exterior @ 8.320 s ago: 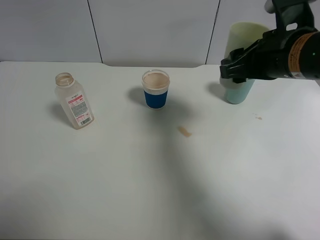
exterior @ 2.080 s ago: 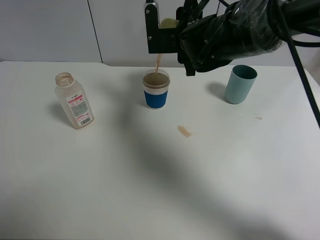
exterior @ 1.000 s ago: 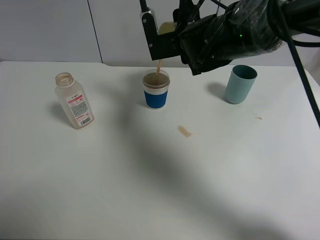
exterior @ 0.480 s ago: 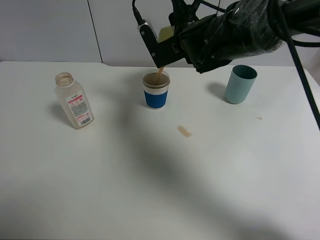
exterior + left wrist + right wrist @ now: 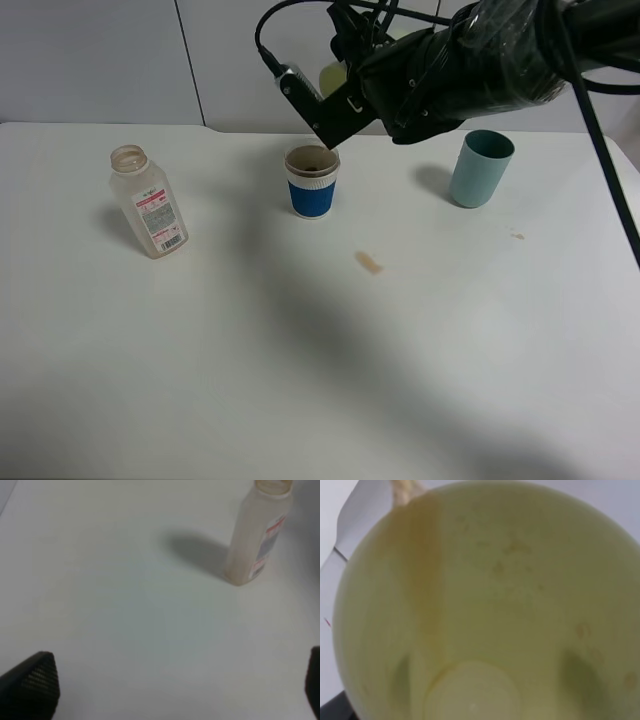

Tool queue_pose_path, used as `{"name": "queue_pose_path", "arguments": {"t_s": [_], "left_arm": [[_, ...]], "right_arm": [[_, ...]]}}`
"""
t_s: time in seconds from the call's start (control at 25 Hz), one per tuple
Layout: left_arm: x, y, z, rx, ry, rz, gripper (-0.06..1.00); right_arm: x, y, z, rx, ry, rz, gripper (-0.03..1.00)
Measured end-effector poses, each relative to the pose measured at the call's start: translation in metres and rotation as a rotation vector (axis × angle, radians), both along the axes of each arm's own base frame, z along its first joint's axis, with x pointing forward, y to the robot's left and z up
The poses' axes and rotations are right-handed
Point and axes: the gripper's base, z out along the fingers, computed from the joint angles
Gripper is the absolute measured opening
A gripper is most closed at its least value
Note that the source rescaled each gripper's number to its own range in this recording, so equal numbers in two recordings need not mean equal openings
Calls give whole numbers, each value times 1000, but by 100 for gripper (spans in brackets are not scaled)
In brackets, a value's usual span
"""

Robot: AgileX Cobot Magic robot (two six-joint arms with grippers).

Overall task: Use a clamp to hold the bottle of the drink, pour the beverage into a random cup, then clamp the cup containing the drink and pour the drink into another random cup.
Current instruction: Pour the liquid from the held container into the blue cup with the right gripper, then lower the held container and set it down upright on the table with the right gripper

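While my right gripper (image 5: 335, 85) clamps the tipped yellow cup (image 5: 485, 605) directly above the blue-sleeved cup (image 5: 312, 181), only a brown film of drink (image 5: 422, 565) clings inside it, mouth angled down toward the target. My left gripper (image 5: 165, 690), jaws wide and empty, hangs near the bottle (image 5: 148, 202), well left of the pour.

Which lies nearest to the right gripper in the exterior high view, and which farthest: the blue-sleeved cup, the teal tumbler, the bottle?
1. Blue-sleeved cup, just below the right gripper.
2. Teal tumbler, off to the right.
3. Bottle, far left of the table.
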Motion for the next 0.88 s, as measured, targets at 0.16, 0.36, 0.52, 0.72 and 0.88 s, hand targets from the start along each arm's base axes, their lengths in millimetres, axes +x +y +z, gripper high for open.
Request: {"name": "queue_pose_path", "arguments": {"t_s": [0.16, 0.36, 0.52, 0.72, 0.88], "left_arm": [[0, 0, 0, 0, 0, 0, 100], [0, 0, 0, -1, 0, -1, 100], [0, 0, 0, -1, 0, -1, 100], [0, 0, 0, -1, 0, -1, 100], [0, 0, 0, -1, 0, -1, 100]], "right_arm": [[0, 0, 0, -37, -1, 15, 2], [0, 0, 0, 259, 6, -105, 2], [0, 0, 0, 754, 21, -309, 2], [-1, -1, -2, 1324, 44, -570, 2], [-4, -3, -2, 1542, 68, -705, 2]]}}
